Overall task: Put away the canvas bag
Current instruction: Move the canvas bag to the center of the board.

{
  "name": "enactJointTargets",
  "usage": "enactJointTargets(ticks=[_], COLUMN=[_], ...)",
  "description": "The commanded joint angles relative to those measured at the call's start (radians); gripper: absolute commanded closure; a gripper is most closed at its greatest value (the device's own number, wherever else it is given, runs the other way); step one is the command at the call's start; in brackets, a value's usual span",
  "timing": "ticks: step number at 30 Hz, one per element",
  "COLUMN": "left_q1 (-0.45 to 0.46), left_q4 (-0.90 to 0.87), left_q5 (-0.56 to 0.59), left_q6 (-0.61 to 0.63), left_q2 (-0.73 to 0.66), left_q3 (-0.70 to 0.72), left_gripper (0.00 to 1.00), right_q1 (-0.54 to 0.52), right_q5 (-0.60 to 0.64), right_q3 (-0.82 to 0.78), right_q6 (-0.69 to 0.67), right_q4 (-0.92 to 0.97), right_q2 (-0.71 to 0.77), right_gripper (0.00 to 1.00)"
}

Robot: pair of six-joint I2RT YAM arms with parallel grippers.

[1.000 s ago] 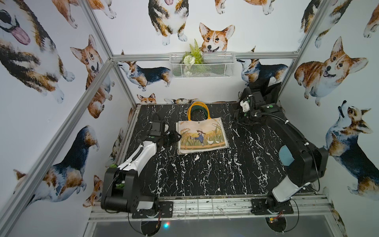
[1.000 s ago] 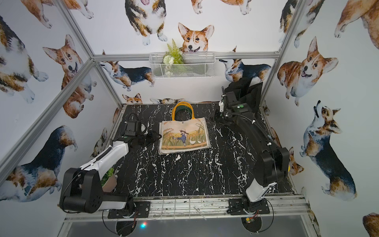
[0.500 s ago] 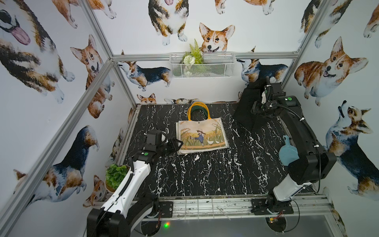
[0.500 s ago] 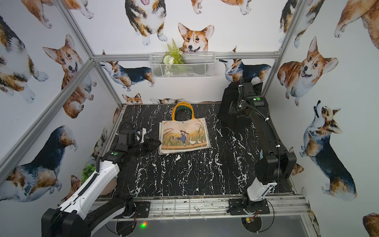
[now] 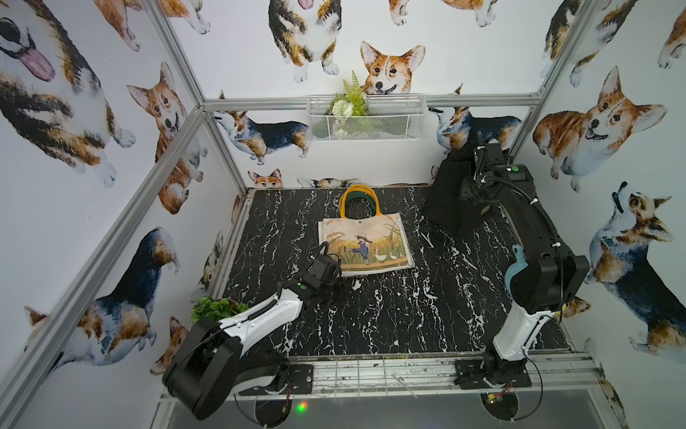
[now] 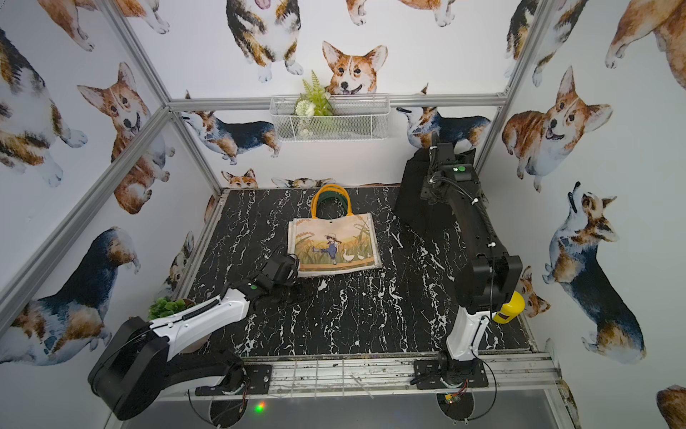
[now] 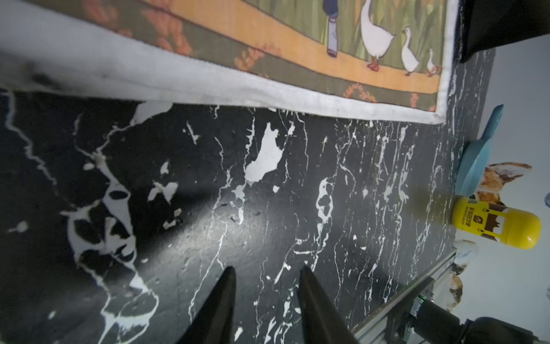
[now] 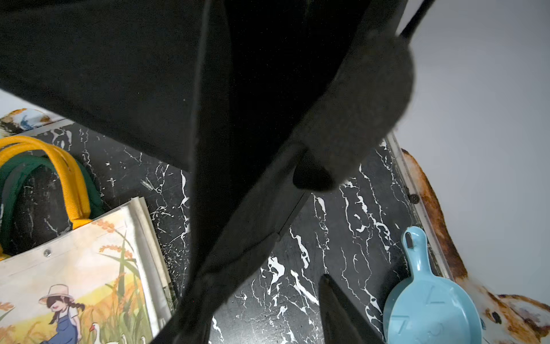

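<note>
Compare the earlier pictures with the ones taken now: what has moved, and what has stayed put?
The left arm swung from beside the bag's left edge toward the front, its tool now over bare table just off the bag's near left corner, holding nothing. The right arm lifted the black bag higher at the back right. The printed bag, basket and blue scoop stayed put.

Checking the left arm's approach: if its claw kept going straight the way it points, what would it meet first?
Probably the bare marble tabletop just ahead of the left claw, before the printed canvas bag's white bottom hem. Depth is uncertain.
</note>
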State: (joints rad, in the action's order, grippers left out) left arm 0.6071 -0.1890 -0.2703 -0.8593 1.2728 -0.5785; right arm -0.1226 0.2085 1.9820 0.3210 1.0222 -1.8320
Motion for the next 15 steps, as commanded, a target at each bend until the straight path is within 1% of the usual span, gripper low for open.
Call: enactJointTargets(ticks=[1, 7, 10, 15], left_q1=[0.002, 0.0, -0.006, -0.044], left_q4=[0.093, 0.122, 0.099, 0.069], left_q5=[0.027, 0.031, 0.056, 0.064], left_q6=[-0.003, 0.018, 0.064, 0.142], left_q2=[0.081, 0.226, 0.28, 0.371], left_q3=[-0.029, -0.109, -0.158, -0.228], left_gripper=[0.62, 0.62, 0.62, 0.62], right_q1=[0.008, 0.015, 0.019, 0.02], right_q5=[0.03, 0.02, 0.011, 0.011], right_q3=[0.017, -0.036, -0.029, -0.028], right_q6=[0.0, 0.01, 0.012, 0.011], right_q4=[0.004, -0.07, -0.064, -0.071], right_q2=[-0.017, 0.01, -0.005, -0.021], right_gripper=[0.43, 0.44, 0.45, 0.45])
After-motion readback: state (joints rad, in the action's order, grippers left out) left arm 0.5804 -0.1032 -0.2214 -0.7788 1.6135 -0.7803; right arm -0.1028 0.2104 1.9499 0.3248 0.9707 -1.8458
